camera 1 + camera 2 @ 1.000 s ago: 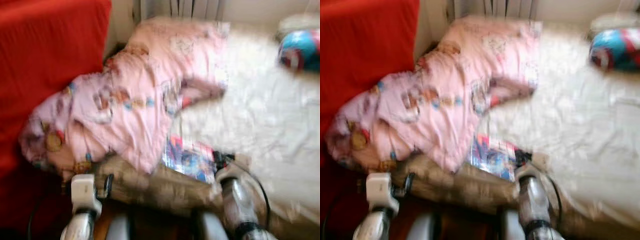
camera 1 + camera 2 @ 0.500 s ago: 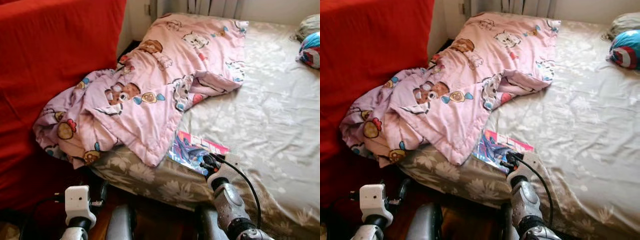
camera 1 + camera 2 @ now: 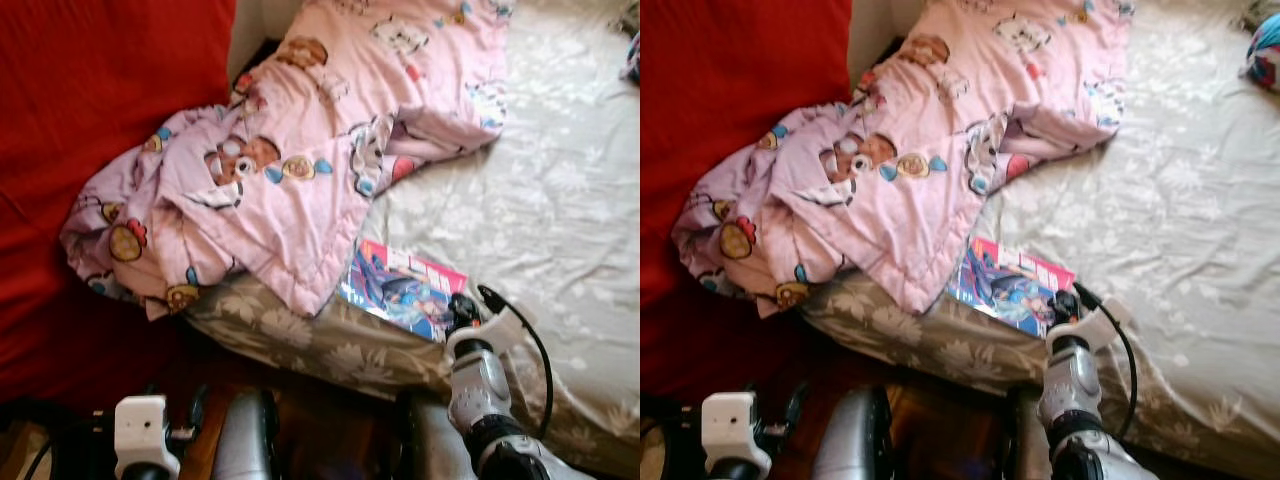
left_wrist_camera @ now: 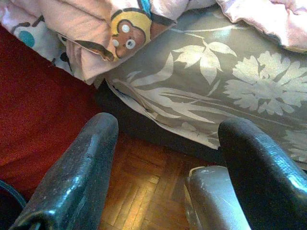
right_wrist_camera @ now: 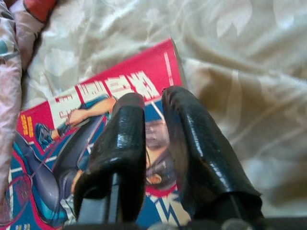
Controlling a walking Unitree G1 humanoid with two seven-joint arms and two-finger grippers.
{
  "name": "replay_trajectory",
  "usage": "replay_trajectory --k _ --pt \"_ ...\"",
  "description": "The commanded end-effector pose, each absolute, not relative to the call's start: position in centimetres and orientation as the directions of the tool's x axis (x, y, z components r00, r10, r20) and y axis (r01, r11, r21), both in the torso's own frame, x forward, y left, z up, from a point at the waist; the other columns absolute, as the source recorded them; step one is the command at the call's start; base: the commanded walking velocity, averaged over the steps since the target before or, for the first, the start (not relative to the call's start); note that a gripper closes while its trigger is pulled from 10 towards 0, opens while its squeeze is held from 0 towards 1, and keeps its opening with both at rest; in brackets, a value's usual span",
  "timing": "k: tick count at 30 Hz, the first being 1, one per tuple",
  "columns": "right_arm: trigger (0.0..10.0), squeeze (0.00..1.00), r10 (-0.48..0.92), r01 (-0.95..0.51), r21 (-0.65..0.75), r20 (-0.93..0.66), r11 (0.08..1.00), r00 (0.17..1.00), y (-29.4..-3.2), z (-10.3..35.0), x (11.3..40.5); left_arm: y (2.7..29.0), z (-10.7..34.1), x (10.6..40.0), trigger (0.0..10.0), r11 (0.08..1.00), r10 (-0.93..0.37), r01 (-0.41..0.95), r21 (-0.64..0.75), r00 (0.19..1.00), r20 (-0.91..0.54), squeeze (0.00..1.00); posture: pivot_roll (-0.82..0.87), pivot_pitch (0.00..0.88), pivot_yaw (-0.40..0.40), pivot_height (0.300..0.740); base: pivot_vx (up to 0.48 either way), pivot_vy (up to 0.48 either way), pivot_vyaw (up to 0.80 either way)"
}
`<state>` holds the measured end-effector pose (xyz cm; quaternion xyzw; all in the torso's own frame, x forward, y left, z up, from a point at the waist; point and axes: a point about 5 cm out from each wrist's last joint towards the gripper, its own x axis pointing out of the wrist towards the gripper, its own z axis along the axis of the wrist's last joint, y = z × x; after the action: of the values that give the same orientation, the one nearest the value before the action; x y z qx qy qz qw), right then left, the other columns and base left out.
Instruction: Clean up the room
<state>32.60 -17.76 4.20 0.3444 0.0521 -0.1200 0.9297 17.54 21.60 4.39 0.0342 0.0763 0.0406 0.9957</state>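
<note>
Beside the pink quilt point(image 3: 300, 170), near the bed point(image 3: 560, 200) edge, lies the comic book point(image 3: 400, 290). My right gripper point(image 5: 153, 129) hovers over it, fingers nearly clenched, empty; I'd spread them, then pinch its free edge. Left gripper point(image 4: 163, 158) hangs released.

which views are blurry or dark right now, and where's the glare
Eye views: slightly soft, bright wash over the bedsheet at upper right; comic book readable. Left wrist view: sharp on the floral sheet, left pincer fingers shaded and soft with sheen. Right wrist view: well lit, right pincer fingers glossy with highlights, comic cover slightly soft.
</note>
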Motion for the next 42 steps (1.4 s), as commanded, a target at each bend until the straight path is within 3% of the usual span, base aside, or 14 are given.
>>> replay_trajectory --k 1,3,4,15,16,22,26,34,42 --pt "10.0 0.00 -0.198 0.285 0.635 -0.207 0.718 0.958 -17.7 3.1 31.7 21.6 4.2 17.0 10.0 0.994 0.074 -0.059 0.087 0.981 -0.178 0.00 0.21 0.329 0.058 0.589 0.000 0.000 0.00" --pt "10.0 0.03 -0.201 0.297 0.645 -0.221 0.704 0.954 -17.8 2.5 31.1 21.5 4.3 17.0 10.0 0.995 0.067 -0.050 0.091 0.981 -0.184 0.00 0.21 0.329 0.058 0.589 0.000 0.000 0.00" --pt "10.0 1.00 -0.203 0.305 0.653 -0.229 0.693 0.952 -17.8 2.1 30.8 21.5 4.3 17.0 10.0 0.994 0.062 -0.045 0.097 0.981 -0.185 0.00 0.21 0.330 0.061 0.589 0.000 0.000 0.00" --pt "10.0 1.00 -0.152 0.258 0.688 -0.213 0.678 0.965 -17.3 1.2 29.8 22.0 4.3 16.8 10.0 0.993 0.063 -0.042 0.111 0.978 -0.200 0.00 0.22 0.329 0.071 0.589 0.000 0.000 0.00" --pt "10.0 0.00 -0.124 0.223 0.707 -0.190 0.671 0.974 -17.0 1.4 29.9 21.9 4.3 16.9 10.0 0.993 0.057 -0.035 0.113 0.978 -0.199 0.00 0.22 0.329 0.071 0.589 0.000 0.000 0.00" --pt "10.0 0.00 -0.089 0.175 0.752 -0.154 0.636 0.984 -16.5 1.8 30.3 21.8 4.3 16.9 10.0 0.993 0.050 -0.027 0.117 0.979 -0.200 0.00 0.22 0.324 0.073 0.589 0.000 0.000 0.00" --pt "10.0 0.00 -0.006 0.167 0.832 -0.193 0.529 0.981 -15.9 0.8 29.9 21.8 4.4 16.8 10.0 0.993 0.043 -0.019 0.120 0.979 -0.200 0.00 0.23 0.328 0.078 0.589 0.000 0.000 0.00" --pt "10.0 0.00 0.045 0.219 0.882 -0.261 0.417 0.964 -16.4 -0.8 28.6 21.7 4.7 16.1 10.0 0.992 0.044 -0.019 0.125 0.979 -0.201 0.00 0.25 0.349 0.085 0.589 0.000 0.000 0.00" --pt "10.0 0.00 0.151 0.203 0.896 -0.282 0.396 0.948 -15.9 -1.0 28.5 21.8 4.8 15.0 10.0 0.991 0.049 -0.021 0.129 0.974 -0.222 0.00 0.27 0.379 0.089 0.589 0.000 0.000 0.00"
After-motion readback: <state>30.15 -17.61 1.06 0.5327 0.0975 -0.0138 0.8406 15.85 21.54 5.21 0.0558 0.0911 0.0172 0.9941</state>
